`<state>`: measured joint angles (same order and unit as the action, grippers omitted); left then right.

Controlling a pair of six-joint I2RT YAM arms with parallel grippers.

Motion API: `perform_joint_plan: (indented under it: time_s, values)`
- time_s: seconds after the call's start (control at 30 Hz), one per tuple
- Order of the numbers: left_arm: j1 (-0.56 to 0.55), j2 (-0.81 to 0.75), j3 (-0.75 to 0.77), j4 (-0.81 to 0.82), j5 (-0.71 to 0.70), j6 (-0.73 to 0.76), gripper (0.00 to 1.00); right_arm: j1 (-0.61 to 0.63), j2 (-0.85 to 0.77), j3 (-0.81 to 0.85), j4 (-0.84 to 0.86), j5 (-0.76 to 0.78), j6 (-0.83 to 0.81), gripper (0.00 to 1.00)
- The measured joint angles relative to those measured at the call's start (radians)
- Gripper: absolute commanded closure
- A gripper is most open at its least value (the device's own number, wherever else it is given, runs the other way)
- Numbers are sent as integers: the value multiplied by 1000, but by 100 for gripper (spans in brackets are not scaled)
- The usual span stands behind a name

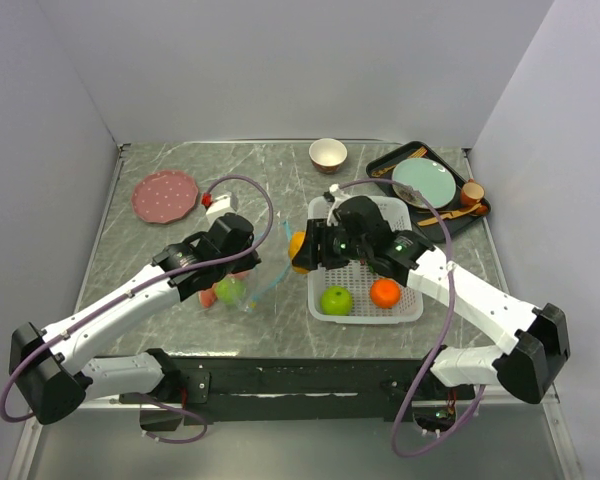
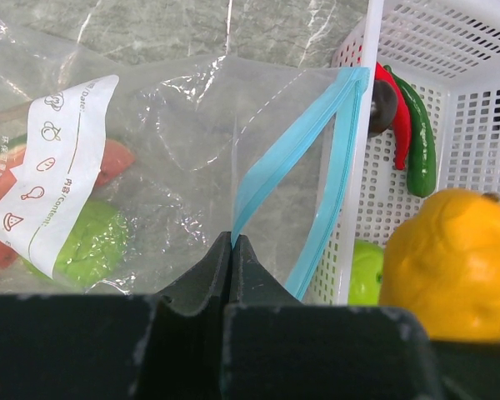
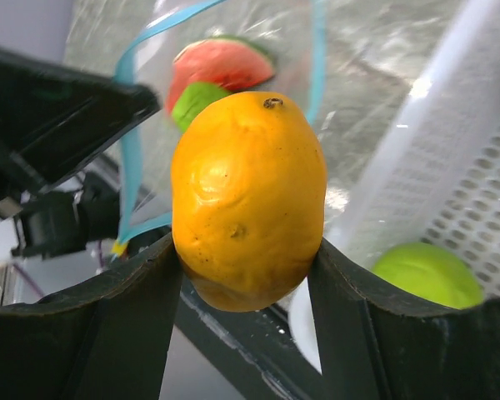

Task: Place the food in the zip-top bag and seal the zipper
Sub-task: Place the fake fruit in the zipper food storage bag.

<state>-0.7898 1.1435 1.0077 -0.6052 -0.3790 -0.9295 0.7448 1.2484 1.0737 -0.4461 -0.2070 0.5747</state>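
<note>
The right end effector [image 3: 246, 258] pinches a yellow-orange lemon [image 3: 248, 196] between its fingers, apparently just outside the left rim of the white basket [image 2: 475, 50], near the open mouth of the zip-top bag [image 2: 167, 150]. The left end effector [image 2: 232, 242], fingers pressed together, grips the bag's edge by the teal zipper [image 2: 271, 167]. The bag lies on the tabletop [image 1: 260, 165] holding a watermelon slice [image 3: 221, 65] and a bagged green apple [image 2: 87, 242]. The basket holds a second green apple [image 1: 336, 299], an orange [image 1: 385, 293], a red chili [image 2: 397, 117], a green pepper [image 2: 422, 150] and a dark brown piece [image 2: 381, 108].
</note>
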Motion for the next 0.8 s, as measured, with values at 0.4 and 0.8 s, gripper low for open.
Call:
perform_joint_plan:
  time_s: [0.4,0.8]
  values:
    - [0,2,0,-1,1,0,99,50,90,26,48,-72,-11,52]
    - [0,-8,0,-5,1,0,99,56,151,47,99,-41,14,50]
